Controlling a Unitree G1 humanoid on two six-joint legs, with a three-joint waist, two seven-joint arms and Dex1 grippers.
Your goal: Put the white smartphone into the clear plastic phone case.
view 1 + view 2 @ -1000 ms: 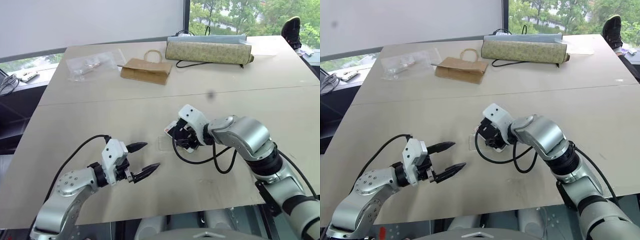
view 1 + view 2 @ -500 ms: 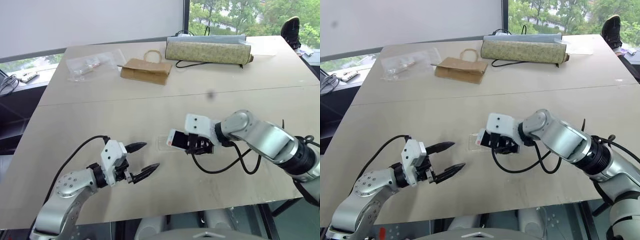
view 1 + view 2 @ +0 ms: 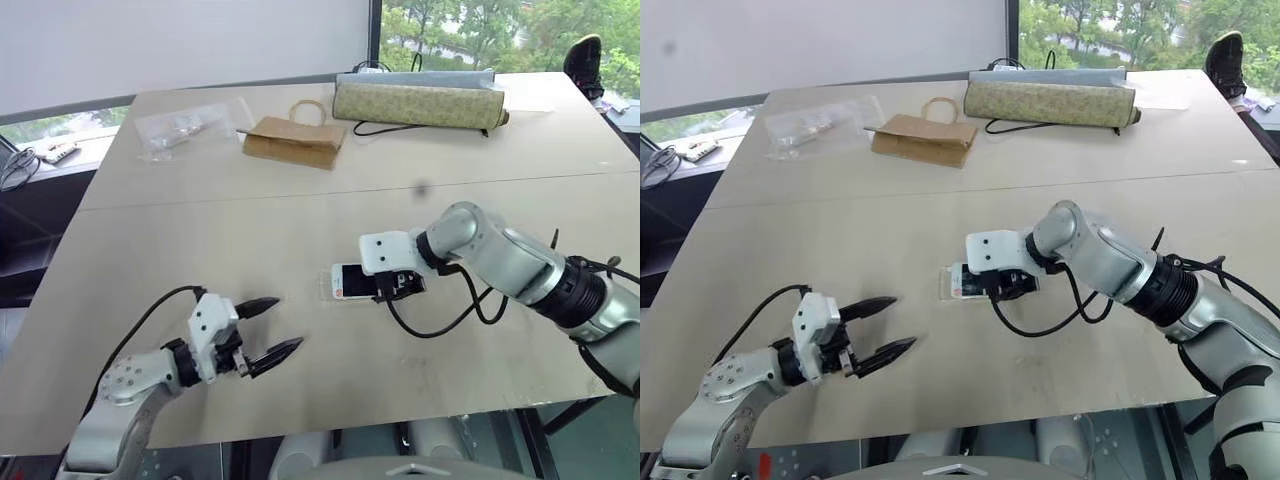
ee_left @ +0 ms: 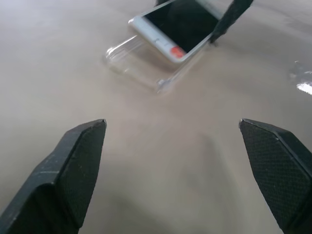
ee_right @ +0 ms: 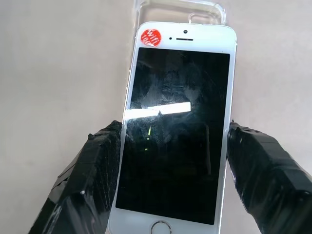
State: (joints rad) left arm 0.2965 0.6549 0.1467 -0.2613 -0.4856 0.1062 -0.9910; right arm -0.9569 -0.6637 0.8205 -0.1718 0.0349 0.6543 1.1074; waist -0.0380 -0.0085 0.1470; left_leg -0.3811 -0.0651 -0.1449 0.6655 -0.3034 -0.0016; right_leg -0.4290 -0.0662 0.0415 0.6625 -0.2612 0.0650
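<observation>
The white smartphone (image 5: 178,131) faces screen up, a red round sticker near its top edge. My right gripper (image 3: 398,285) is shut on its long sides, black fingers (image 5: 95,175) pressing either edge near the home button. The phone's top end (image 4: 178,24) hangs slightly tilted over the clear plastic phone case (image 4: 129,61), which lies flat on the table (image 3: 200,240), overlapping the case's near end (image 5: 178,9). Whether phone and case touch I cannot tell. My left gripper (image 3: 290,322) stands open and empty near the front left, pointing toward the case from a hand's length away.
At the far side lie a brown paper bag (image 3: 294,142), a crinkly clear bag with small items (image 3: 185,128) and a long patterned pouch (image 3: 418,103) with a black cable. The table's front edge (image 3: 350,425) runs just below my left arm.
My right wrist has rolled, bringing the phone from a tilted hold to nearly flat, screen up, over the case. My left gripper has drifted left and down, still open.
</observation>
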